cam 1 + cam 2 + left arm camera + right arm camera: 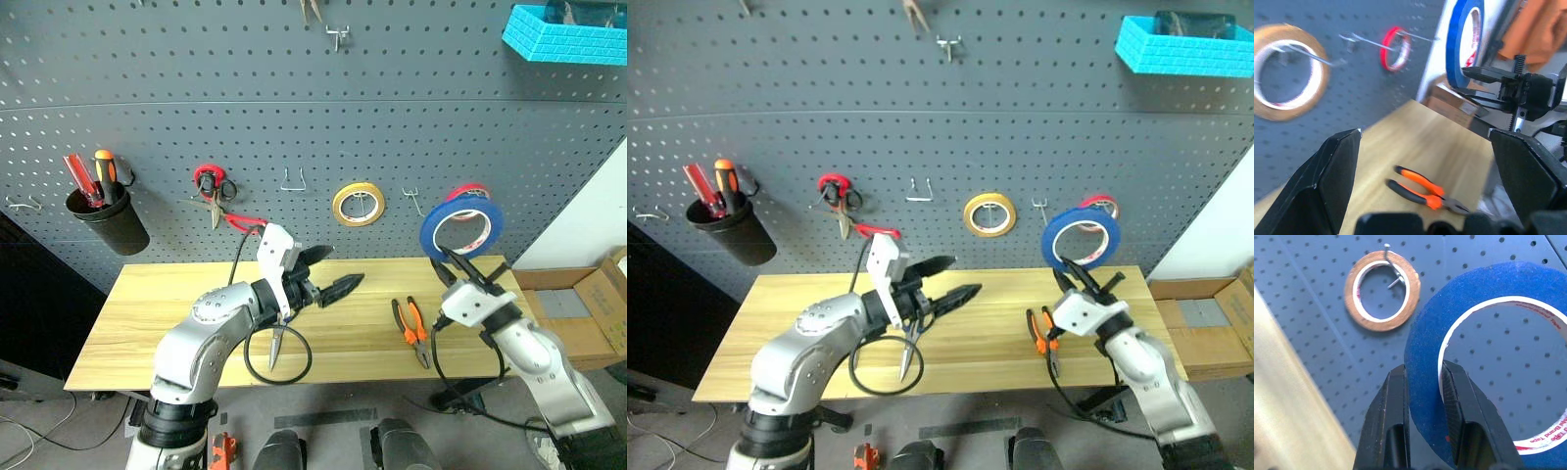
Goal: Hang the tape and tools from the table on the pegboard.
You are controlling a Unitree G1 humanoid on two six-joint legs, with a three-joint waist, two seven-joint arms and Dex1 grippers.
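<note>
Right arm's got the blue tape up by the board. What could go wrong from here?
1. The right gripper pinches the blue tape only at its lower rim, so it may swing or slip when pushed onto a hook.
2. The red tape hangs right behind it, and that peg looks taken; the empty hook beside it is thin and easy to miss.
3. The open left gripper hovers over the scissors, and could nudge them.

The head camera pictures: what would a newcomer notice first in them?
First, the blue tape roll, which the right gripper holds up in front of the pegboard, near the hanging red tape roll. Next, the left gripper, wide open above the table, with the orange-handled pliers lying to its right.
</note>
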